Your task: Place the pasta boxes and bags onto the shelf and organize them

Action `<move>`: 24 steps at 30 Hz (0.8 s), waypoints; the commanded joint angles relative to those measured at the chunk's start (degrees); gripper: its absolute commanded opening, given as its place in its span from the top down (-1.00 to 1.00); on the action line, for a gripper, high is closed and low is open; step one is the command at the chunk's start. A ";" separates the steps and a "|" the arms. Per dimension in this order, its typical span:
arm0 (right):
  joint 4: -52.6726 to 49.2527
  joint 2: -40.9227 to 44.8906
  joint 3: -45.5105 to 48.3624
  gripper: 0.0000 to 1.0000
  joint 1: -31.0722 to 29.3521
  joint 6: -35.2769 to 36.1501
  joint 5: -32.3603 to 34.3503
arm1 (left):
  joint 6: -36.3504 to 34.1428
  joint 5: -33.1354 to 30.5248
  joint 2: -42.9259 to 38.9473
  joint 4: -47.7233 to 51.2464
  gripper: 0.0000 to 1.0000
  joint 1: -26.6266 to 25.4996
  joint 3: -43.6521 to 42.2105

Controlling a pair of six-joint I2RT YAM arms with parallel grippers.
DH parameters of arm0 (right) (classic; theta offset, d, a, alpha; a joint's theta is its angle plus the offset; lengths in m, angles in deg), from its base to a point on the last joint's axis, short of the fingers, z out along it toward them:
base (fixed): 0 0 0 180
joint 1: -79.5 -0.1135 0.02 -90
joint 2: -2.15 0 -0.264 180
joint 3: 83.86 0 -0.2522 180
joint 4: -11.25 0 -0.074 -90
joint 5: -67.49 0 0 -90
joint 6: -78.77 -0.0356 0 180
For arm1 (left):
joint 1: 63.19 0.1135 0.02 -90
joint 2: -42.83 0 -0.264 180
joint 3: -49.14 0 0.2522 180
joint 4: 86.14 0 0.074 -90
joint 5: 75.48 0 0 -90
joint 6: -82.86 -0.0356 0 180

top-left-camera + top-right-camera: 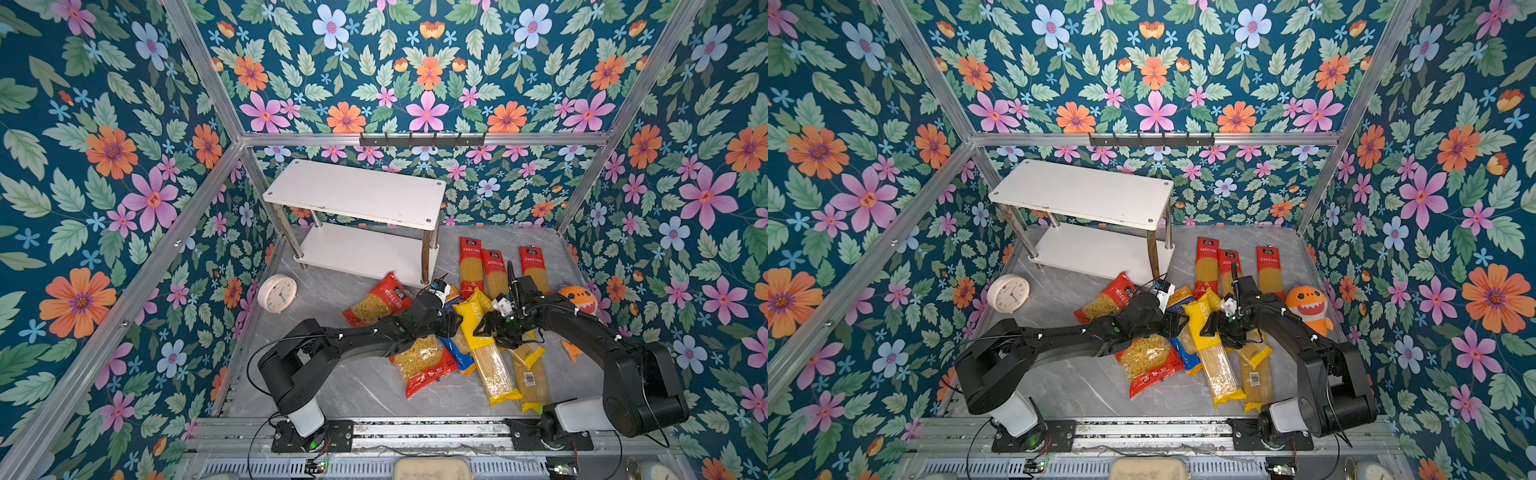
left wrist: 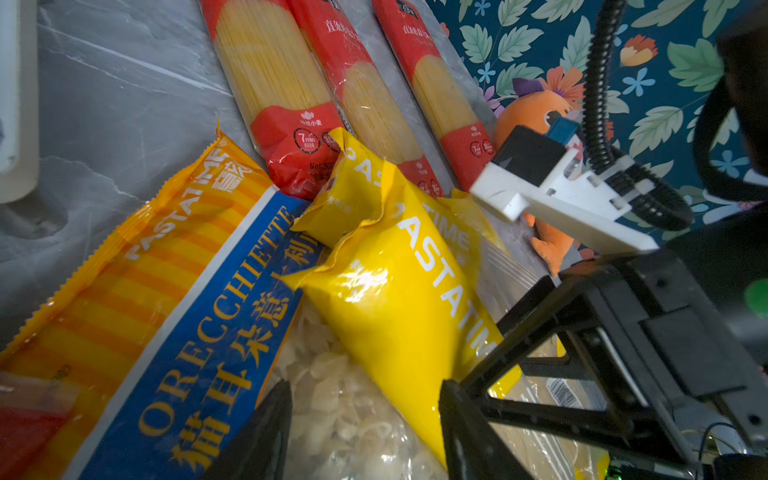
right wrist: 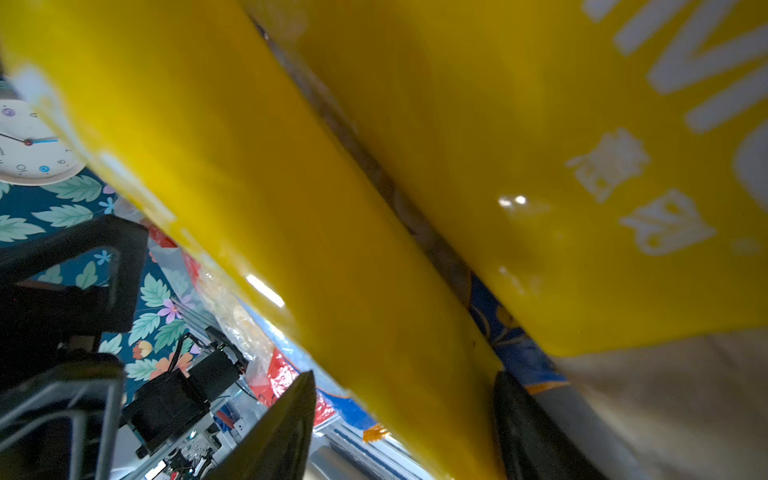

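Note:
The white two-tier shelf (image 1: 353, 191) (image 1: 1079, 191) stands at the back with both boards bare. Three red spaghetti packs (image 1: 471, 266) (image 2: 282, 83) lie side by side right of it. Two red short-pasta bags (image 1: 376, 301) (image 1: 424, 365) lie near the middle. A yellow spaghetti pack (image 1: 494, 365) (image 2: 399, 291) (image 3: 332, 249) lies across the blue-orange orecchiette bag (image 1: 459, 353) (image 2: 208, 311). My left gripper (image 1: 455, 322) (image 2: 361, 428) is open, straddling the orecchiette bag's clear window and the yellow pack's edge. From the other side my right gripper (image 1: 488, 328) (image 3: 407, 415) is open around that same pack, a gap showing at one finger.
Another yellow pack (image 1: 530, 374) lies right of the first. A round white clock (image 1: 277, 293) leans at the left wall. An orange shark plush (image 1: 579, 299) sits at the right wall. A black hook rail (image 1: 422, 139) hangs on the back frame.

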 commanded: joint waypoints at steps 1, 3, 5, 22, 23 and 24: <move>2.23 -0.23 0.33 -0.23 -0.12 2.44 -6.36 | -1.43 0.62 -1.22 0.43 -0.15 0.67 0.61; 3.33 -0.09 0.96 -0.12 -0.10 3.57 -8.73 | -1.88 1.80 -2.35 1.11 -0.13 1.59 0.81; 4.44 -0.03 1.53 -0.03 -0.14 3.88 -10.75 | -1.89 3.56 -3.89 1.39 -0.13 3.16 0.22; 25.06 2.85 3.95 0.73 -0.14 -18.84 -18.45 | 1.62 14.56 -13.73 -1.25 -0.02 13.14 -7.02; 27.97 2.93 4.60 0.74 -0.21 -21.94 -18.00 | 1.76 14.51 -13.94 -1.46 -0.02 13.29 -7.14; 30.93 3.08 5.38 0.74 -0.53 -25.39 -16.51 | 1.77 14.21 -14.05 -1.47 -0.03 13.45 -7.22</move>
